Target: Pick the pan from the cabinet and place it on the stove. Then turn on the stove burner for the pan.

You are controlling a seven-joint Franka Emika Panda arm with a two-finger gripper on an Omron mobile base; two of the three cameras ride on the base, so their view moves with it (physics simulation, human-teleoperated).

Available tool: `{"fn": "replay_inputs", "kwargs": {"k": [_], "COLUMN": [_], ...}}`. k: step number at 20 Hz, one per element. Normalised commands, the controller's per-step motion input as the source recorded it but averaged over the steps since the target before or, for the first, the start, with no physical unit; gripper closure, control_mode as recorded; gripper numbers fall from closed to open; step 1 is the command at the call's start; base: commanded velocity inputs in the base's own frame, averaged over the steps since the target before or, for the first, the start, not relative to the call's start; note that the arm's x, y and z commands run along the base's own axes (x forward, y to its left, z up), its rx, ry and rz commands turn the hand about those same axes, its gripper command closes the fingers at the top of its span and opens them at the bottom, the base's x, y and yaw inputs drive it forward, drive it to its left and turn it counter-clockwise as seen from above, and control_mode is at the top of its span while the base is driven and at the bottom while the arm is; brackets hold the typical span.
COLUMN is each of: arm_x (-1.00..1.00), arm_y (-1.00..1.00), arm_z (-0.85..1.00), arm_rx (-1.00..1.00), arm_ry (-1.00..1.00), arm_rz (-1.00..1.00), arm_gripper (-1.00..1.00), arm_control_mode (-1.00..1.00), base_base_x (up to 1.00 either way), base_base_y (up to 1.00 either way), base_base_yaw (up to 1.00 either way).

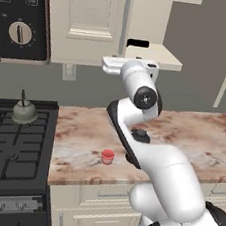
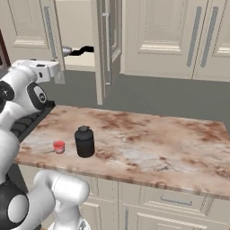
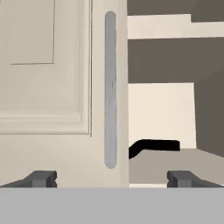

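The cabinet [image 2: 157, 36] hangs above the bench [image 2: 148, 139], one door swung out so the shelf [image 1: 158, 55] is reachable. The stove [image 1: 9, 147] sits at the bench's left end; a kettle [image 1: 24, 112] occupies a back burner, which I judge leaves the front grates free for the pan. My arm is raised to shelf height because the pan [image 3: 162, 168] lies there, its black handle [image 3: 154, 145] poking toward the opening, just beside the closed door's bar handle [image 3: 110, 89]. My end effector [image 3: 112, 179] faces the shelf with fingers spread wide, holding nothing, apart from the pan. A dark jar [image 2: 84, 141] and red cup [image 2: 59, 146] stand on the bench below.
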Motion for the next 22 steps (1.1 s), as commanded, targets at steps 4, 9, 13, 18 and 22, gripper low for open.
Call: {"fn": "replay_inputs", "kwargs": {"k": [4,9,13,18,22], "arm_x": [0.21,0.07,0.07,0.17,0.2], "arm_y": [0.12,0.0,0.0,0.0,0.0], "arm_z": [0.08,0.2,0.12,0.04,0.0], "arm_rx": [0.0,0.0,0.0,0.0,0.0], "arm_ry": [0.01,0.03,0.0,0.0,0.0], "arm_rz": [0.0,-0.03,-0.02,0.0,0.0], "arm_gripper": [-1.0,-1.0,-1.0,-1.0,-1.0], "arm_control_mode": [-1.0,-1.0,-1.0,-1.0,-1.0], "base_base_x": [0.0,0.0,0.0,0.0,0.0], "base_base_y": [0.0,0.0,0.0,0.0,0.0], "base_base_yaw": [0.0,0.0,0.0,0.0,0.0]}}
